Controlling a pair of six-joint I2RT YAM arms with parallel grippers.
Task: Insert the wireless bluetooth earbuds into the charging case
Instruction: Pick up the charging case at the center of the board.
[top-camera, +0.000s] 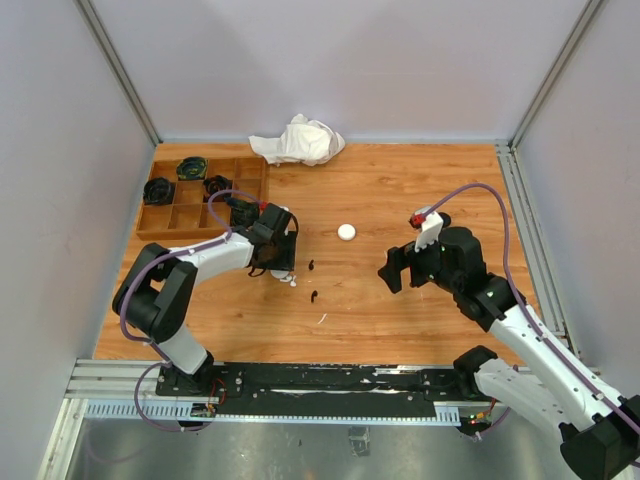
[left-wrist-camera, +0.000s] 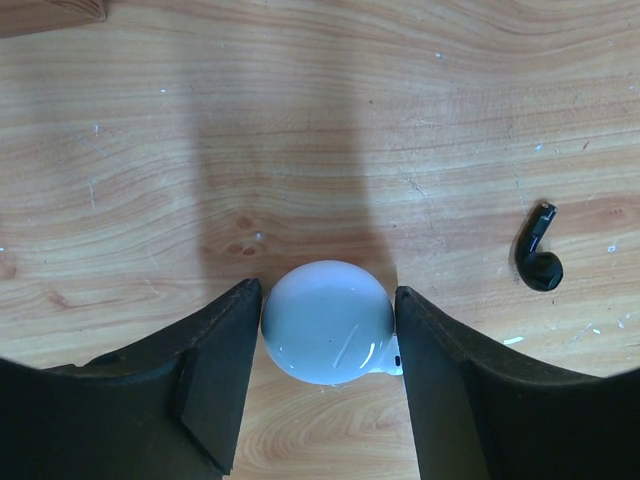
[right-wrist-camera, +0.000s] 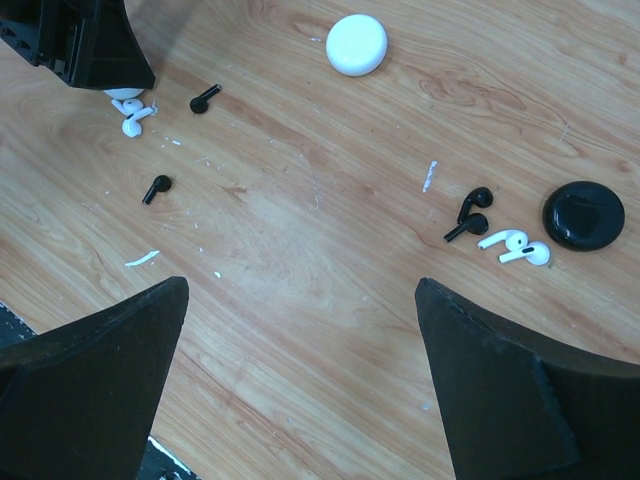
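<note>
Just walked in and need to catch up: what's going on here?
The left pincer straddles a round white case, its fingers close against the case's sides; whether it grips is unclear. The right pincer hangs open above the table, holding nothing. A black earbud lies beside the case, and white earbuds lie loose farther off.

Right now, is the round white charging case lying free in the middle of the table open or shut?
Shut. The white charging case shows a smooth, unbroken dome; no raised lid, no earbud wells.

Top cam overhead, wrist cams close, downward
</note>
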